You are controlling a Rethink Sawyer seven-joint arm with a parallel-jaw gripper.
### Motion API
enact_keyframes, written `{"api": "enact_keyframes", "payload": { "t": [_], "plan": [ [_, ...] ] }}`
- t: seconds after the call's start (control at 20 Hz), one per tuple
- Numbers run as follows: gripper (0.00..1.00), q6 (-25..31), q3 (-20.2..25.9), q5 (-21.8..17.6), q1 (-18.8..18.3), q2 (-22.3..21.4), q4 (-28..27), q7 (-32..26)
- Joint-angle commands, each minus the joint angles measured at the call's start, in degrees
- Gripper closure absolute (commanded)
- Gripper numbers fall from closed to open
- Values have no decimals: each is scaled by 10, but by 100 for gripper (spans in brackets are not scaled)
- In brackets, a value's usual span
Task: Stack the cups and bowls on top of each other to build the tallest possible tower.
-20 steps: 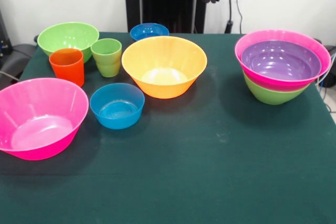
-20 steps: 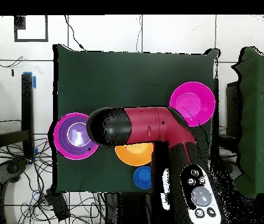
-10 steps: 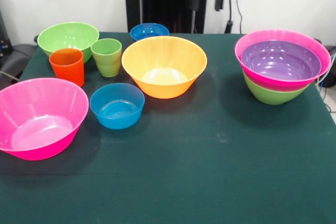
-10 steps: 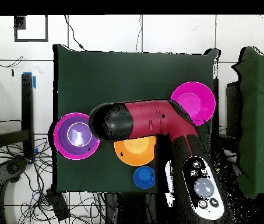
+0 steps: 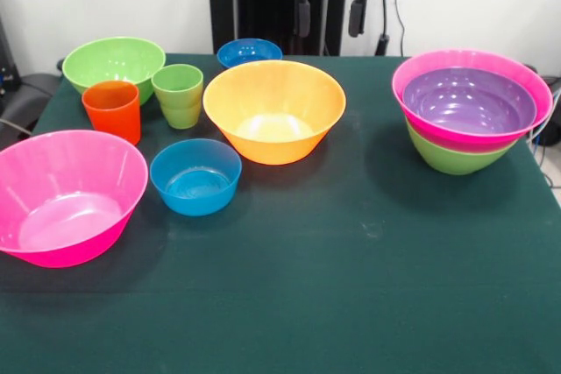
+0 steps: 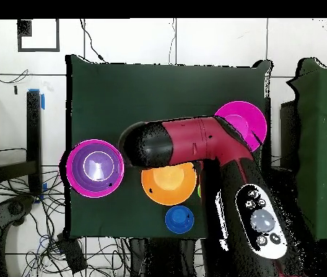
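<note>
Since the earlier frames the end effector has dropped lower into the front view, its two dark fingers hanging well apart and holding nothing, above the far edge of the green counter. Nothing else moved. At the right side, the tower is a green bowl under a pink one, with a shallow purple one inside. An orange bowl lies nearly below the end effector; a small blue bowl sits just left of it.
</note>
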Motion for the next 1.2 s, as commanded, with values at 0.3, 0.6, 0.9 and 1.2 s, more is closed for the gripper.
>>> {"api": "enact_keyframes", "payload": {
  "t": [0.3,0.6,0.9,1.2],
  "plan": [
    [0,20,56,-55,-32,57,-18,-144],
    [0,47,71,-68,-57,82,-43,-178],
    [0,68,83,-76,-71,92,-61,-192],
    [0,83,97,-87,-81,99,-87,-201]
  ]
}}
